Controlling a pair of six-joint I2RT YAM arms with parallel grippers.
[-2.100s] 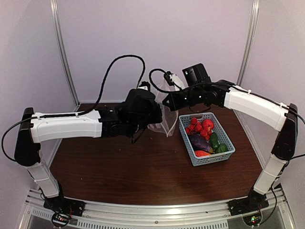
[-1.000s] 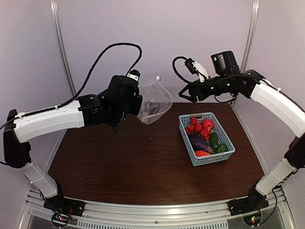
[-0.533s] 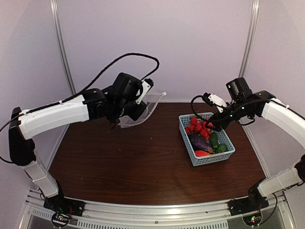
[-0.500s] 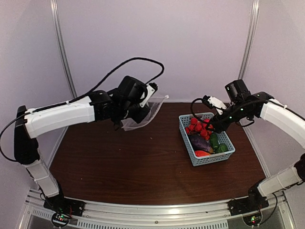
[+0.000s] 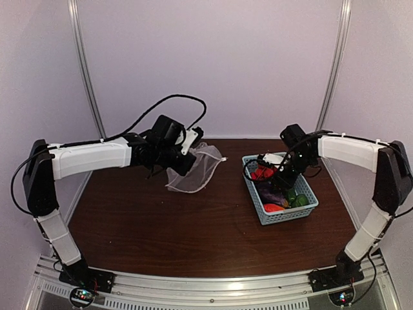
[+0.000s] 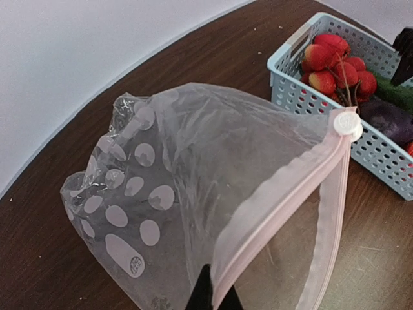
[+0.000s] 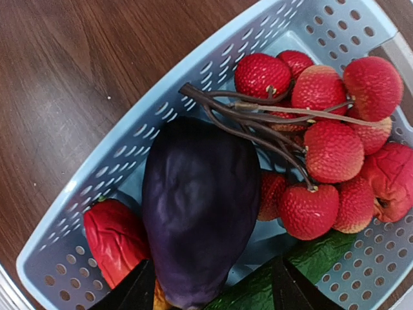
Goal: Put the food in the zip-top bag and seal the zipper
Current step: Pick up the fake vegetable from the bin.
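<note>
The zip-top bag point(image 5: 193, 172), clear with white dots, hangs from my left gripper point(image 5: 186, 157) with its lower part sagging on the table. The left gripper point(image 6: 216, 300) is shut on the bag's mouth edge at the pale pink zipper point(image 6: 290, 194). The mouth gapes open, and the white slider point(image 6: 346, 123) sits at its far end. The food lies in the light-blue basket point(image 5: 284, 216). My right gripper point(image 7: 213, 285) is open low over it, its fingers either side of the purple eggplant point(image 7: 197, 213). A red berry bunch point(image 7: 322, 148), a red piece point(image 7: 116, 239) and a green cucumber point(image 7: 310, 265) lie around it.
The basket point(image 6: 303, 97) stands at the right of the brown table point(image 5: 193, 226), a short way right of the bag. Pale walls with metal posts close in the back and sides. My right arm's cable loops over the basket's left rim.
My left arm has lowered the bag from the air down onto the table. My right arm has dropped from high at the back down into the basket, over the eggplant.
</note>
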